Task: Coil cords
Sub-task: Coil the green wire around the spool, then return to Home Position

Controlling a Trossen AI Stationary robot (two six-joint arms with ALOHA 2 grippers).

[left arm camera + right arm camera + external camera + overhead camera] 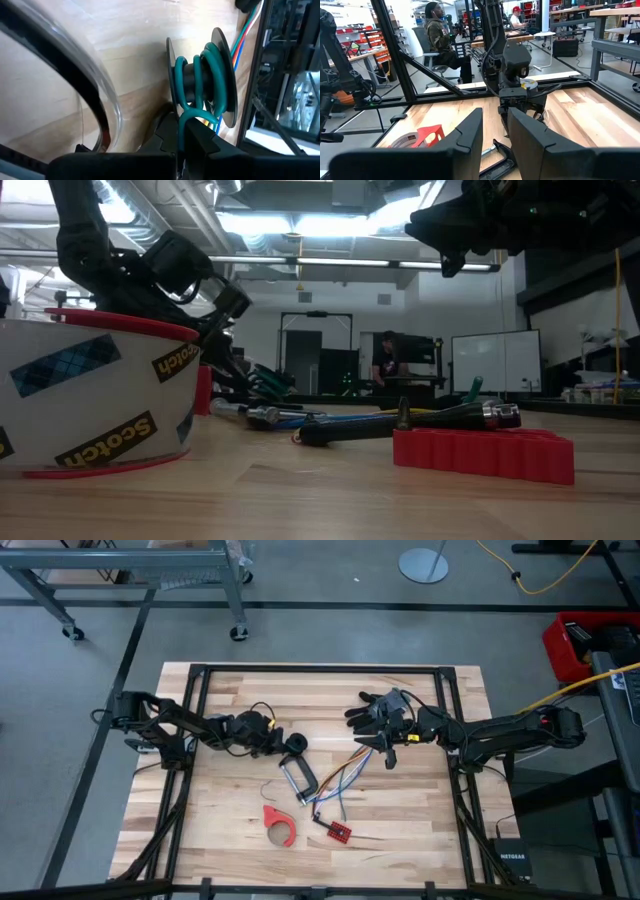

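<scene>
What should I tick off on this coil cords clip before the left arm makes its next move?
1. Left gripper jaws shut on the green cord: ok.
2. Cord wound on the black spool: ok, several turns show.
3. Spool on the table beside the C-clamp: ok.
4. Right gripper jaws open, empty, raised clear of the spool: ok.
5. Coloured wire bundle clear of the cord: cannot tell.
6. Cord's free end: cannot tell.
</scene>
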